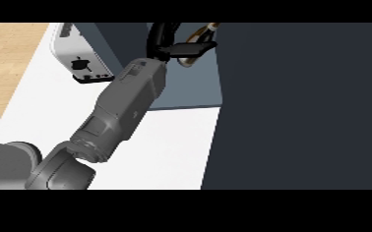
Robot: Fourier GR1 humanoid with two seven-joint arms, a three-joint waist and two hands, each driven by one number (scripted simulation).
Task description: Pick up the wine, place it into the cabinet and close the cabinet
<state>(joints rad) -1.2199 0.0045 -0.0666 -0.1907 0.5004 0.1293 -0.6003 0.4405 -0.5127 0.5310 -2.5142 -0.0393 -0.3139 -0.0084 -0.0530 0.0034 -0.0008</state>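
The left robot hand (174, 46), fingers curled round a partly hidden brownish wine bottle (190, 61), is inside the open dark blue cabinet (291, 103); releasing and closing apparently remain.

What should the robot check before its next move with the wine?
1. Left hand curled round the wine bottle: ok, though only brown bits of the bottle show.
2. Hand over the cabinet inside: ok.
3. Bottle standing on the cabinet floor: cannot tell, the hand hides it.
4. Cabinet shut: not ok, its grey-blue inside shows.
5. Forearm apart from the toaster: cannot tell, they look very close.
6. Right hand out of the way: cannot tell, it is not in view.
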